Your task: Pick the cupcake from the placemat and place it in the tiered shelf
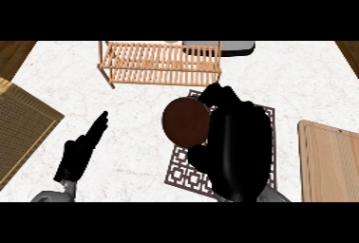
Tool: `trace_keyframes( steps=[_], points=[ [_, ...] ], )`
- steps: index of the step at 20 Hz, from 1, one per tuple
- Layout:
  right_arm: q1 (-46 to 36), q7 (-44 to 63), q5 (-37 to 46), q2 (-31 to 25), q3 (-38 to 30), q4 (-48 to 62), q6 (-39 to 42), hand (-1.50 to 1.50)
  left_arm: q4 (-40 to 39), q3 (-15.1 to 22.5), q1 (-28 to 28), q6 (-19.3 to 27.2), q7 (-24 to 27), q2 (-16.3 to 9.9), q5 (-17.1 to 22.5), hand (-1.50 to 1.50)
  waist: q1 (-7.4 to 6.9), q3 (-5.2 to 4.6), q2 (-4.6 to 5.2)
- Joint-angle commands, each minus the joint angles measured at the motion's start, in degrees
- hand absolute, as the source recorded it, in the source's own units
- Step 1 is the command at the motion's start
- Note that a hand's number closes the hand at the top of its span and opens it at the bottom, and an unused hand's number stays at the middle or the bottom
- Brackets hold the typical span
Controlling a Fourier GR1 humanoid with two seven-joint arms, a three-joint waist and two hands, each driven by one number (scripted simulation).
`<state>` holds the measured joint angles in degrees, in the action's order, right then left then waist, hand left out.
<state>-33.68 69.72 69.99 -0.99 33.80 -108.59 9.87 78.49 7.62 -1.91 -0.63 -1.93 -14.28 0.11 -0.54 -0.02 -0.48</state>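
1. Over the placemat, near its far left part, sits the cupcake: a round, smooth, dark brown shape seen from above, a little taller than wide. Whether it rests on the mat or is lifted off it cannot be told.
2. The placemat is a dark brown rectangle with an open fret pattern of squares through which the pale counter shows; much of it is hidden under the right hand.
3. The right hand is black and bulky, lying just to the right of the cupcake and touching its edge. Its fingers curl round the cupcake's far and right side, and a thumb-like part shows at the cupcake's lower right, so the hand has hold of it.
4. The right forearm comes up from the lower edge, across the placemat, with a grey piece showing at the wrist.
5. Beyond the placemat stands the tiered shelf, made of light wooden slats in a rectangular frame with thin legs.
6. Right of the placemat lies a pale wooden cutting board with rounded corners and straight grain.
7. Well left of the placemat, the left hand rests open, fingers straight and pointing away and to the right, holding nothing.
8. Farther left is a woven brown mat, set at an angle.
9. The counter is white with faint marble veining.
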Motion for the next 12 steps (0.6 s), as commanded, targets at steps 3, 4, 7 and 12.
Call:
trace_keyframes(
  steps=[3, 4, 7, 12],
  points=[
    [-14.38, 12.89, -1.25, 0.95, -7.69, 2.24, 4.72, 1.5, 0.42, -0.36, 0.96, -0.82, -1.23, -0.52, 0.26, 0.0, -0.63, -0.08, 0.2],
    [-17.85, 12.0, -2.82, 0.95, -10.53, 4.28, 5.69, 1.5, -1.5, 0.23, 0.04, 0.83, 0.1, 1.01, -1.09, 0.0, -0.6, -0.13, 0.32],
    [-22.48, 9.35, -2.72, 0.95, -15.73, 11.1, 5.95, 1.5, -1.77, 0.58, 1.29, 0.37, 1.26, 0.79, -1.58, 0.0, -0.71, -0.12, 0.41],
    [-32.24, 2.92, -0.4, 0.96, -25.44, 25.68, 3.37, 1.5, -0.64, 1.05, -0.51, 1.44, -0.72, 2.56, -1.8, 0.0, -0.98, -0.09, 0.72]
  ],
)
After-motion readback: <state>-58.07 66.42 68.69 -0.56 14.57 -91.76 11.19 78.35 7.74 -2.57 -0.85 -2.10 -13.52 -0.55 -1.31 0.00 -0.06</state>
